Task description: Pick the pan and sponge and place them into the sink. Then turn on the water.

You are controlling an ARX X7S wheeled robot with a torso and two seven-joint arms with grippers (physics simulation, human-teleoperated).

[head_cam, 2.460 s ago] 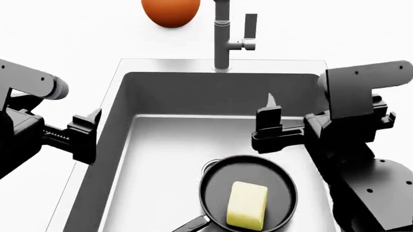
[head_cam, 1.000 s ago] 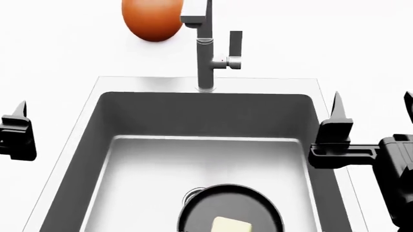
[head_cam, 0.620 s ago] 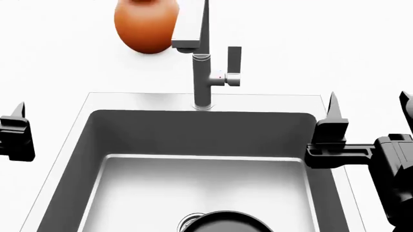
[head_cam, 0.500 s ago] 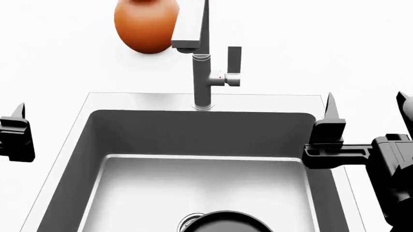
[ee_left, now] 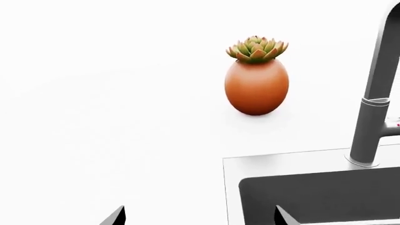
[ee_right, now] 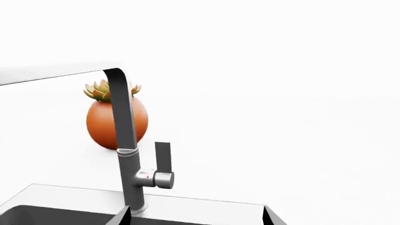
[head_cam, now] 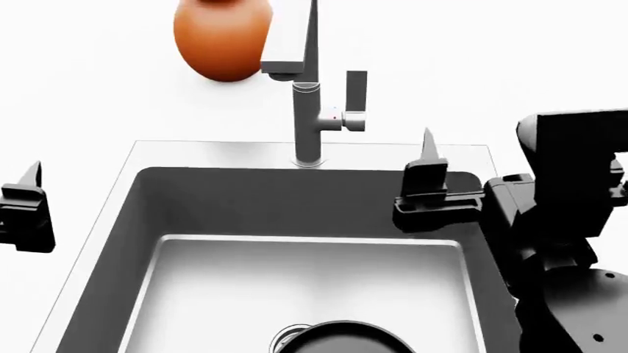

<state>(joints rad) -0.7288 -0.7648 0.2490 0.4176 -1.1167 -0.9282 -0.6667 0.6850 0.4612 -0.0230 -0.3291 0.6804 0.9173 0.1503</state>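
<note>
The sink (head_cam: 294,198) fills the head view, with the dark faucet (head_cam: 308,118) at its back rim and the side lever (head_cam: 355,92) standing upright. No water stream shows. Only the black rim of the pan (head_cam: 339,331) shows at the bottom edge; the sponge is out of view. My right gripper (head_cam: 481,169) is open and empty over the sink's back right corner, to the right of the lever. Its wrist view shows the faucet (ee_right: 128,164) and lever (ee_right: 162,159) ahead of the gripper (ee_right: 196,216). My left gripper (head_cam: 20,195) is open and empty left of the sink (ee_left: 312,197).
An orange round pot with a succulent (head_cam: 220,40) stands on the white counter behind the sink, left of the faucet. It also shows in the left wrist view (ee_left: 256,86) and in the right wrist view (ee_right: 115,124). White counter surrounds the sink.
The head view tilted up, so the pan and sponge slid out at the bottom. In the last half second my right gripper moved left, toward the faucet lever. The left gripper stayed put.
</note>
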